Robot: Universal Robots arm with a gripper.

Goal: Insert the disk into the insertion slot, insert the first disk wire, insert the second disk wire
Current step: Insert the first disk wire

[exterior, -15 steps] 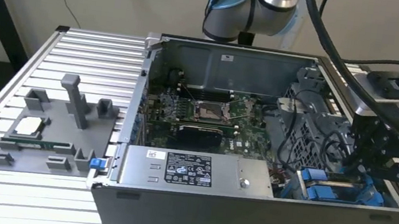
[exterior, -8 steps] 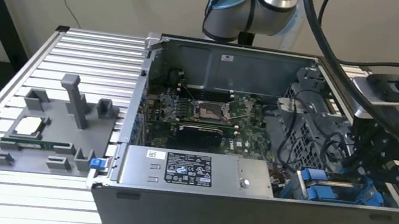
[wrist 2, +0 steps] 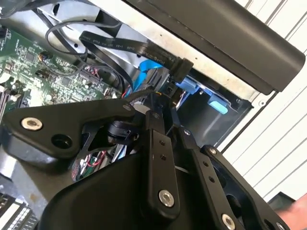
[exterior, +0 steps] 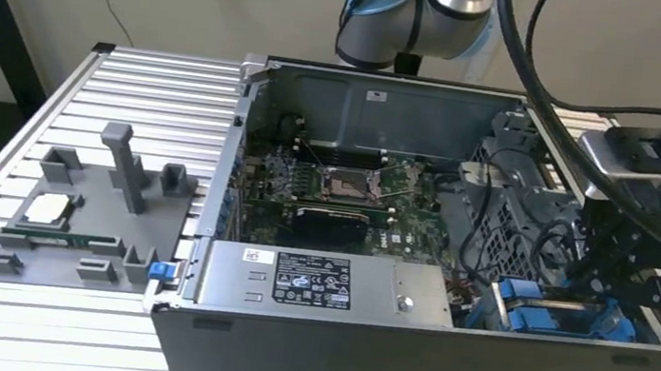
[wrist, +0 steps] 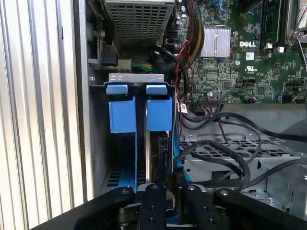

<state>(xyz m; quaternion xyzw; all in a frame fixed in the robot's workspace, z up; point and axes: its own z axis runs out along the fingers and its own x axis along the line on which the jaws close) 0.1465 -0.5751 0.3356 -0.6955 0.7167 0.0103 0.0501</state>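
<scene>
The gripper (wrist: 169, 176) hangs just over the drive cage (wrist: 136, 77), its black fingers (wrist 2: 154, 143) drawn in until the tips all but meet. The gripper's own linkage hides the tips, so whether anything is pinched between them cannot be made out.

Right beyond the tips, the disk (wrist: 159, 148) stands edge-on inside the insertion slot (exterior: 540, 314), a dark slab flanked by blue. Its label is hidden. Of the cage's two blue pull tabs (wrist: 121, 115), it sits under the one nearer the motherboard (wrist: 249, 62). The neighbouring bay looks dark, and what it holds is unclear.

In the second wrist view, a flat black cable ending in a black connector (wrist 2: 180, 67) hangs near the gripper's tip, with a blue cable (wrist 2: 144, 72) just beside it. Where either one ends is blocked from sight. Looped black wires (wrist: 225, 148) lie over a perforated metal panel beside the cage.

Farther in, the open computer case (exterior: 409, 369) holds the power-supply box (exterior: 317, 285) along its near wall and the CPU socket (exterior: 344, 183) mid-board.

In the exterior view the gripper's fingers can be seen at the drive cage, and the arm itself is cut off at the frame's edge.

On the slatted table (exterior: 126, 82), well apart on the exterior view's left, a grey fixture (exterior: 127, 178) carries a square chip (exterior: 52, 206) and a memory module (exterior: 62, 237).
</scene>
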